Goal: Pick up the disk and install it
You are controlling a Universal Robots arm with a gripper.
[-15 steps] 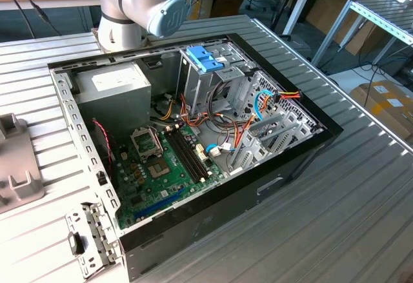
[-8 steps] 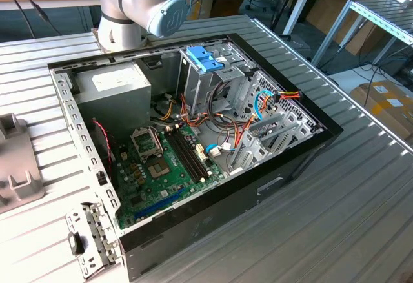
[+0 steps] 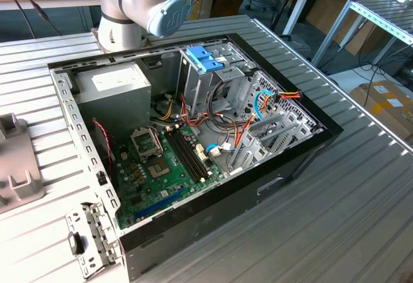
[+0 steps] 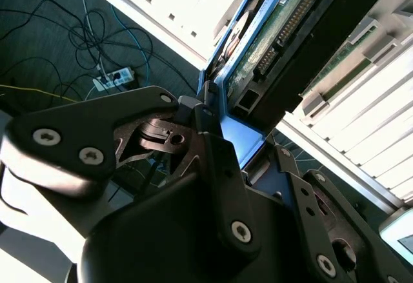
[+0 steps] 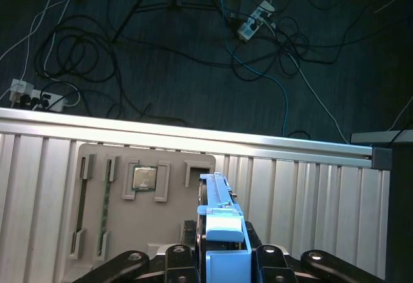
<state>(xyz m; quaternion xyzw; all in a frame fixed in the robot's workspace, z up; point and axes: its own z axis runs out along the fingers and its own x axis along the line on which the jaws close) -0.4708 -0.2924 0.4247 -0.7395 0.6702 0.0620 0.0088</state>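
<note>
While my claw (image 5: 222,247) was clamped on the light-blue rail of the disk (image 4: 310,25), I held it over the ribbed metal table (image 5: 310,193); beyond the table's edge lay a dark floor (image 5: 161,89) strewn with cables (image 5: 71,57) and power strips (image 5: 255,19)

Arm (image 3: 143,4) bent at a bulky joint; pincer (image 5: 221,231) clamped on disk (image 5: 218,196), held edge-on between both fingers.

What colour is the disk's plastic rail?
Light blue; the rail shows best in the first wrist view.
</note>
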